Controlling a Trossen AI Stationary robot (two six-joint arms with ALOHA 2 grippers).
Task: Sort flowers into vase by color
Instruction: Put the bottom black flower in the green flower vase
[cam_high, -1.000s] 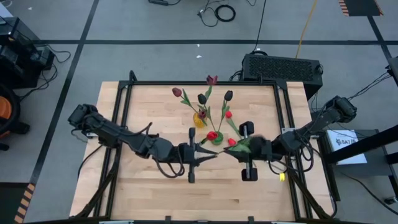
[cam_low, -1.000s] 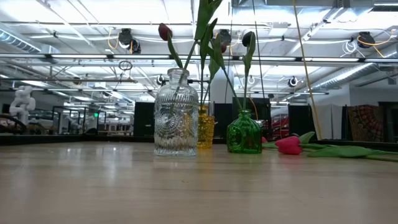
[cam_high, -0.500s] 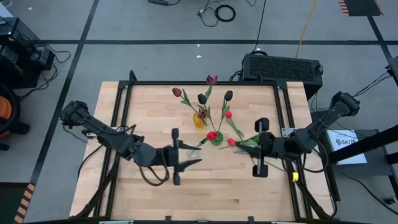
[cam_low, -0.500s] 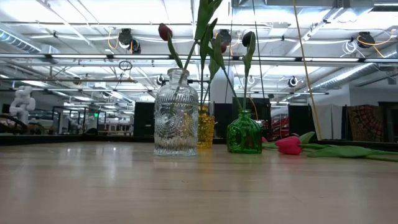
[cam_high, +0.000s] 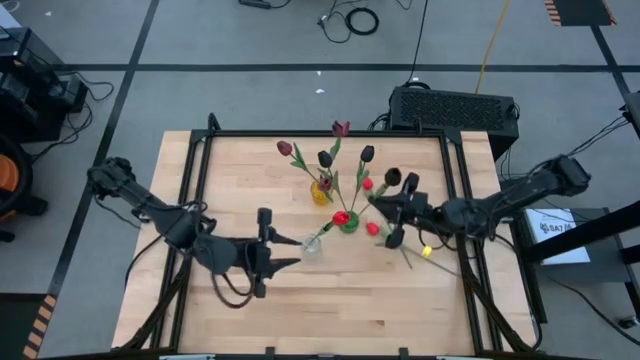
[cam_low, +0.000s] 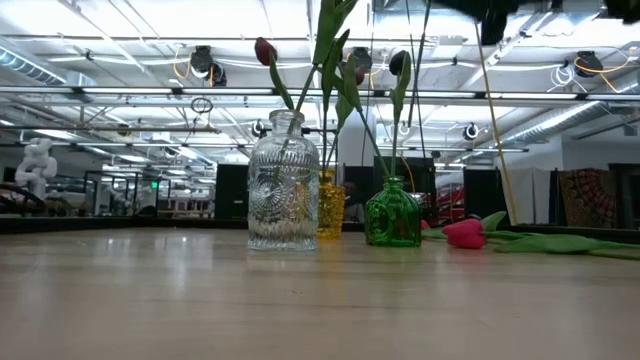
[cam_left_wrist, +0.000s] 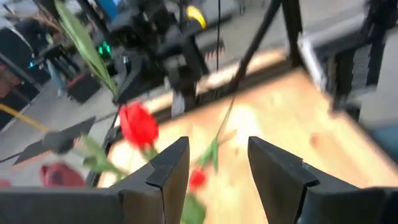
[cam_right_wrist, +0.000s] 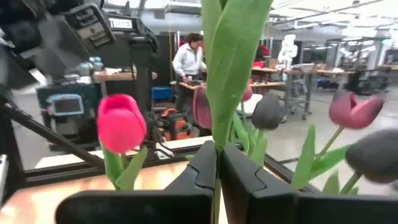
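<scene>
The right gripper (cam_high: 391, 208), fingers clenched on a tulip's (cam_right_wrist: 233, 56) green stem beside the green vase (cam_high: 347, 221), could snag standing flowers (cam_high: 341, 129) while the left gripper (cam_high: 281, 256) waits, fingers released.

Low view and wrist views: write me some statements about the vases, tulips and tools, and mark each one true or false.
1. The right tool is shut on a green tulip stalk. True.
2. The left tool grips a red tulip. False: it is open, with nothing between its fingers.
3. A clear ribbed glass vase, an amber glass vase and a green glass vase stand on the wooden table. True.
4. The clear ribbed glass vase lies on its side. False: it stands upright.
5. A pink-red tulip head lies on the wooden table beside the green glass vase. True.
</scene>
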